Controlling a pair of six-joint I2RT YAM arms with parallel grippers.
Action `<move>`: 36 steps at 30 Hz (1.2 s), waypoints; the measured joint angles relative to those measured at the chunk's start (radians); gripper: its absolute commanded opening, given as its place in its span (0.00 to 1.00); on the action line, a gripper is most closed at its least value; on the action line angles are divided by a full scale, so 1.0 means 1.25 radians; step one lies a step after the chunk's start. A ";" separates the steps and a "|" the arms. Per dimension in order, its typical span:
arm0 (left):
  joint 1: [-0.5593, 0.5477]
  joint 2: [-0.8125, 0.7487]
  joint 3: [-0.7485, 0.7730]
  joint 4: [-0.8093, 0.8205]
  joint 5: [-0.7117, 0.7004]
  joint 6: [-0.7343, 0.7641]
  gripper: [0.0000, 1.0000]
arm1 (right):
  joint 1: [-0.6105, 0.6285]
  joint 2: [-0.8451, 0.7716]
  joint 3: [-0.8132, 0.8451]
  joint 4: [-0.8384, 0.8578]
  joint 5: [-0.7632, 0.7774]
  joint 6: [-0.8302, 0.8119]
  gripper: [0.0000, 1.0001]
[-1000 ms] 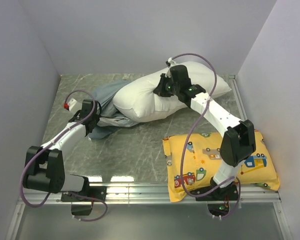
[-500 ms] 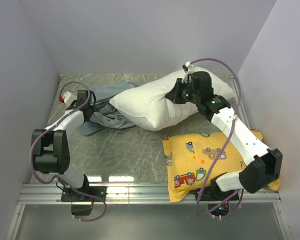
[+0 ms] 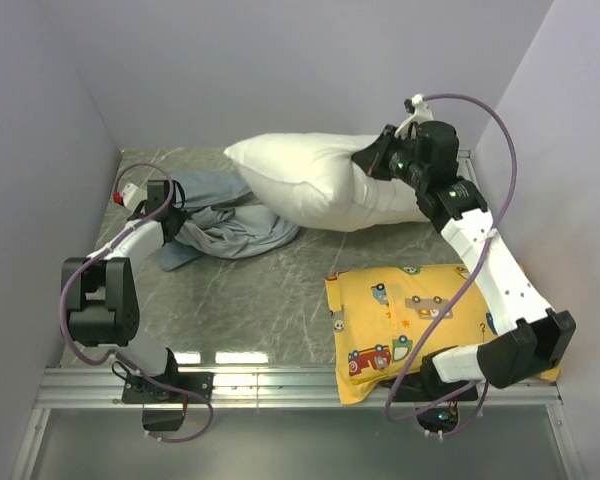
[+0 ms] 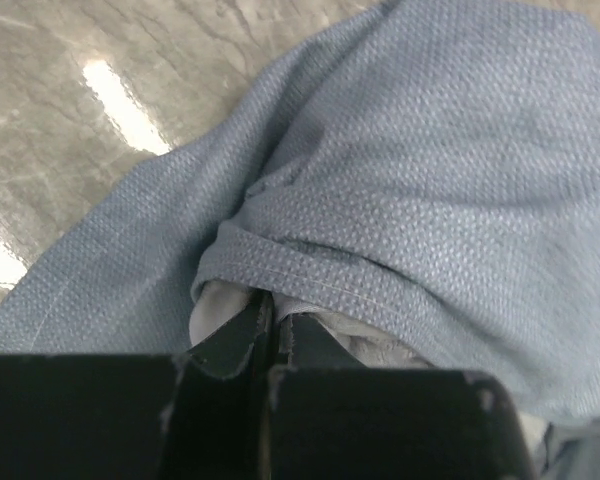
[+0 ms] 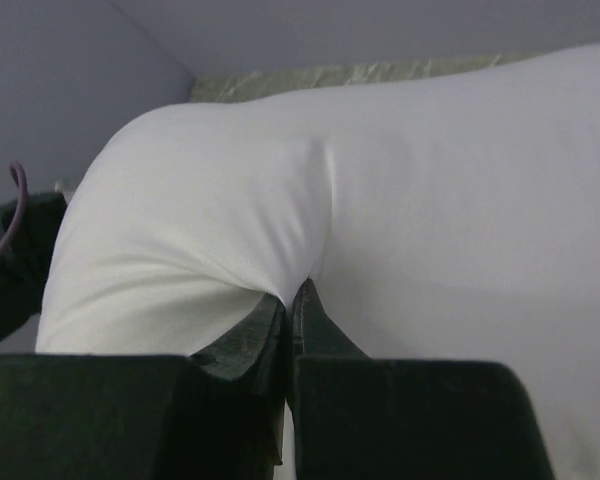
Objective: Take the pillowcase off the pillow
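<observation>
**At the back of the table (image 3: 270, 290), the pillow is held up beside the lying cover, each in a closed grip**

Toward the rear left of the grey marbled surface, the pillowcase (image 3: 230, 228) is lying crumpled in a blue-grey heap. The left gripper (image 3: 172, 212) is sitting at the heap's left edge with its jaws pressed tight together. From the left wrist, its dark fingers (image 4: 230, 340) are pinching the fabric just under a stitched hem, where a paler layer is showing beneath the blue weave. The rest of the cloth is spreading away from them in loose folds over the tabletop.

To the right of the heap, the pillow (image 3: 315, 185) is stretching over the back of the table, plain white along its whole visible length, with none of the blue fabric around it. Its lower left side is reaching the edge of the heap; whether the two are touching cannot be told. The right gripper (image 3: 368, 163) is biting into the pillow's upper right part, jaws closed on a fold of the white cover. The right wrist view is showing the fabric drawn into a crease at the fingertips (image 5: 320, 325).

Near the front right edge, a yellow pillow (image 3: 400, 315) printed with cartoon vehicles is lying flat, well apart from the heap, with the right arm arching over it.
</observation>
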 measured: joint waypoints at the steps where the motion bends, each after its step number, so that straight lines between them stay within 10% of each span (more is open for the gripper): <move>1: 0.000 -0.009 -0.010 0.009 0.006 0.002 0.00 | -0.001 0.015 0.017 0.013 0.012 0.005 0.00; 21: -0.004 -0.139 -0.118 0.099 0.172 0.063 0.29 | 0.202 0.380 -0.110 0.469 0.120 0.124 0.00; 28: -0.018 -0.243 -0.119 0.081 0.190 0.092 0.66 | 0.198 0.348 -0.132 0.483 0.117 0.125 0.64; 36: -0.069 -0.399 -0.058 -0.023 0.211 0.168 0.72 | 0.171 0.161 -0.155 0.417 0.104 0.100 0.91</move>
